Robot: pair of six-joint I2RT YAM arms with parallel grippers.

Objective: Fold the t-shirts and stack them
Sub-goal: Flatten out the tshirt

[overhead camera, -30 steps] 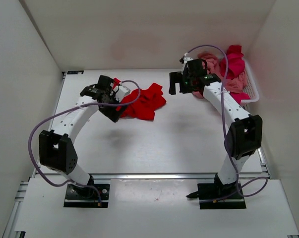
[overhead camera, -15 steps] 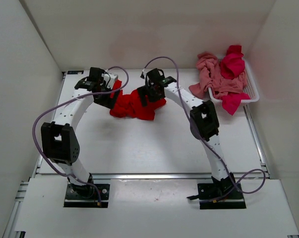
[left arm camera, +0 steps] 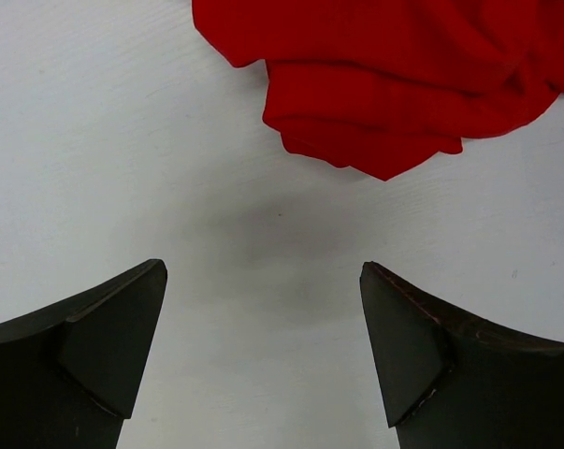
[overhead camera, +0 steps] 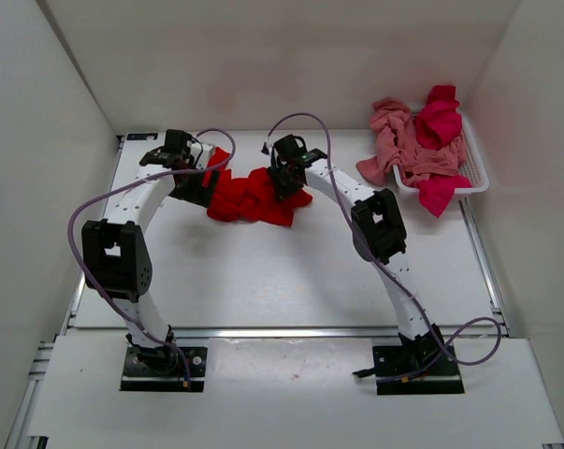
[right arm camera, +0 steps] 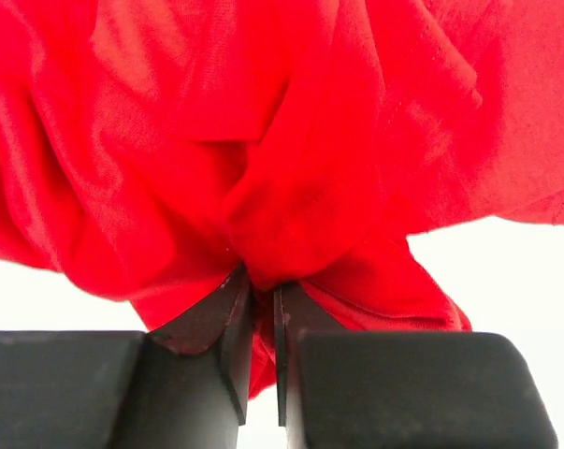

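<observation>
The bright red t-shirt [overhead camera: 253, 196] lies crumpled on the white table [overhead camera: 291, 267], in the upper middle of the top view, between the two grippers. The right gripper [overhead camera: 287, 180] stands over the right part of this shirt. In the right wrist view its jaws are almost together and a fold of the red cloth [right arm camera: 263, 140] is pinched between them, so the right gripper [right arm camera: 261, 281] is clamped on the shirt.

The left gripper [overhead camera: 199, 185] is at the left edge of the same shirt. In the left wrist view its jaws [left arm camera: 261, 271] stand wide apart over the bare table and hold nothing; the red t-shirt [left arm camera: 394, 84] fills the upper right of that frame, apart from both fingertips.

In the upper right of the top view, a white basket [overhead camera: 478, 173] holds the crimson-magenta t-shirt [overhead camera: 439, 117] and the salmon pink t-shirt [overhead camera: 398, 136], both bunched. The pink one hangs over the left rim of the basket, and a magenta piece hangs over its lower rim.
</observation>
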